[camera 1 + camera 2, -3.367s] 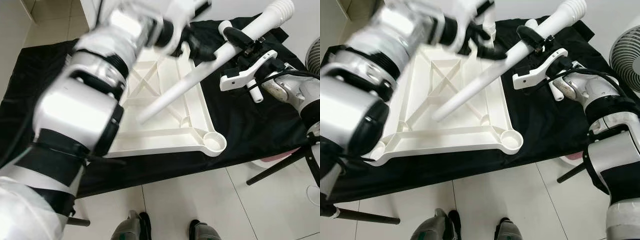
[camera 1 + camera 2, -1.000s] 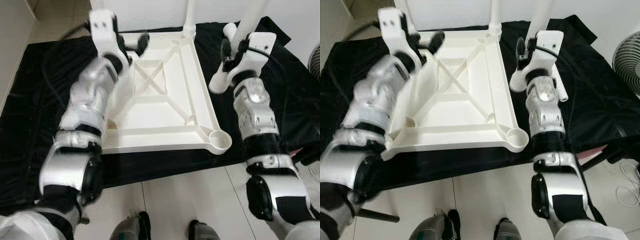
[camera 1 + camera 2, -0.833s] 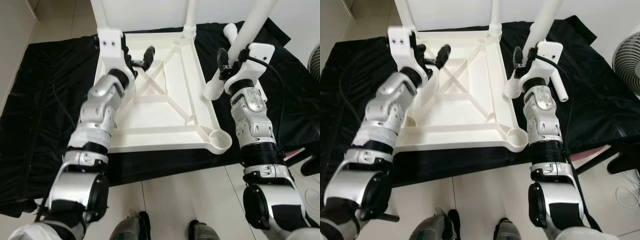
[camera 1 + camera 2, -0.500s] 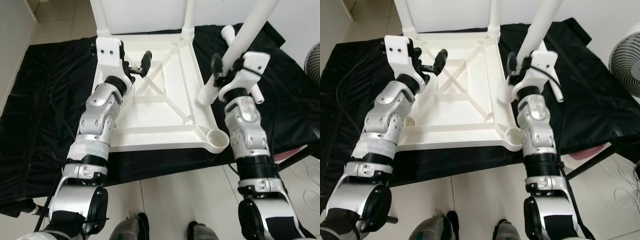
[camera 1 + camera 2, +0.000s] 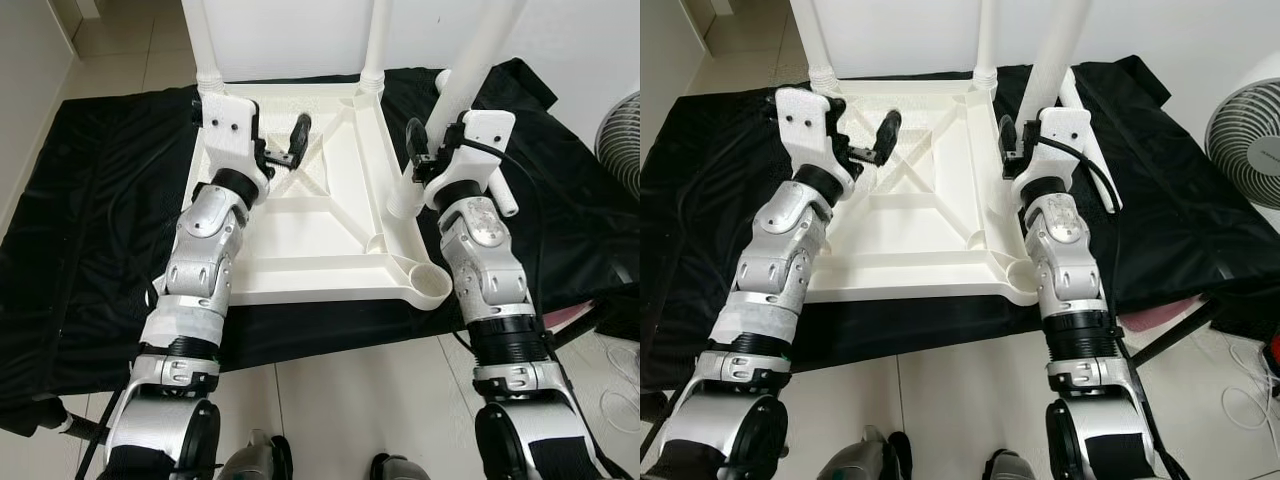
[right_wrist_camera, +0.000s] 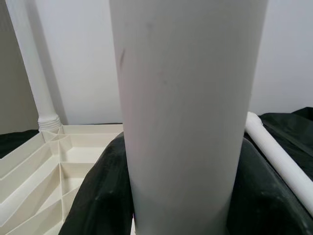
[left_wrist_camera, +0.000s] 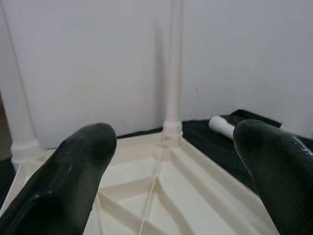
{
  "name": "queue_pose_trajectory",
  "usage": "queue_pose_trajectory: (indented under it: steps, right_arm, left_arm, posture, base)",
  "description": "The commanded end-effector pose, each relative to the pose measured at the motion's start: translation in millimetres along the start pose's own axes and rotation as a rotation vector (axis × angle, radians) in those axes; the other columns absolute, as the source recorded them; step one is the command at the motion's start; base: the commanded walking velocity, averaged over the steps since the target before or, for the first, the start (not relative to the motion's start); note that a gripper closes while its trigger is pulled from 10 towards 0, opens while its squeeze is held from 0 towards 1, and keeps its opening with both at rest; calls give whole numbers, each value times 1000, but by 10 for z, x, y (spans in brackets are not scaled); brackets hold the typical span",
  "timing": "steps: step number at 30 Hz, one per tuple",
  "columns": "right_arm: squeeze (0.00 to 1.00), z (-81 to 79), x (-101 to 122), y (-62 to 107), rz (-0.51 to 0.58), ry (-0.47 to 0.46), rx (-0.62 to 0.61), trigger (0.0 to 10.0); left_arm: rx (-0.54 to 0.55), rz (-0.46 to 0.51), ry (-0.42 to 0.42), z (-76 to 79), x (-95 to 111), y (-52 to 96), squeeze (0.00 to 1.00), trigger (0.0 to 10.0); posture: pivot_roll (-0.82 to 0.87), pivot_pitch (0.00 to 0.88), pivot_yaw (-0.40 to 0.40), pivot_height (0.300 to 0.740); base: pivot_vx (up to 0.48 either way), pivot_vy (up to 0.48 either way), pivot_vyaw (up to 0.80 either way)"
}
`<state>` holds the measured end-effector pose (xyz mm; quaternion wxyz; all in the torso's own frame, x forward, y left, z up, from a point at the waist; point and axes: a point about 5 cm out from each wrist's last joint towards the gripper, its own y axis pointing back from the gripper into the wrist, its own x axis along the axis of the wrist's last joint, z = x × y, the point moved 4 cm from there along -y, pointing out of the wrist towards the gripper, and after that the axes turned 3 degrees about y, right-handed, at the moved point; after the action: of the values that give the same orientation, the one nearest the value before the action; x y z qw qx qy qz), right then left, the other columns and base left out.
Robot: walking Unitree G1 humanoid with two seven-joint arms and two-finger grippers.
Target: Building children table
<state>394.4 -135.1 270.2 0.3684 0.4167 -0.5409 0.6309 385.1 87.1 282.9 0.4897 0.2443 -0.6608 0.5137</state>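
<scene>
An upturned white tabletop (image 5: 320,245) lies on a black cloth (image 5: 100,220). Two white legs stand in its far corners, one on the left (image 5: 203,40) and one on the right (image 5: 377,40). My right gripper (image 5: 437,140) is shut on a third leg (image 5: 478,50), held nearly upright, its lower end beside the tabletop's right rim. In the right wrist view this leg (image 6: 186,107) sits between the dark fingers (image 6: 102,196). My left gripper (image 5: 275,140) hovers open over the tabletop's far left part, with nothing between its fingers (image 7: 73,181). The near right socket (image 5: 432,285) holds nothing.
Another white leg (image 5: 497,180) lies on the cloth behind my right gripper. A fan (image 5: 1250,130) stands at the right. A pink object (image 5: 570,315) and a dark stand leg (image 5: 1165,340) show below the cloth's right edge. White tiled floor runs along the near side.
The held leg, earlier slanted across the tabletop, now stands nearly upright by the right rim. My left gripper drew back from the far right corner to the far left part. The camera shifted slightly.
</scene>
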Motion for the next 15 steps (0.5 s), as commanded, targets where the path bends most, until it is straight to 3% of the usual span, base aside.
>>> queue_pose_trajectory:
  steps: [1, 4, 9, 15]
  right_arm:
    - [0, -41, 49, -47, -2, 24, 44, 10000]
    - [0, -75, 27, -83, -33, 53, 94, 10000]
    - [0, -125, 43, -115, -39, 89, 150, 10000]
    - [0, -150, 47, -138, -48, 104, 179, 10000]
  left_arm:
    - [37, 10, 12, 38, 46, -27, 0, 10000]
    - [-155, 11, 43, 353, 120, -58, 0, 10000]
    - [-360, -20, 48, 726, 198, -62, 0, 10000]
    - [-431, -46, 58, 872, 236, -82, 0, 10000]
  posture:
    - [-46, 39, 33, 740]
    - [-44, 44, 29, 740]
    - [-44, 54, 29, 740]
    - [-44, 58, 31, 740]
  base:
    - [0, 0, 0]
    - [0, 0, 0]
    - [0, 0, 0]
    - [0, 0, 0]
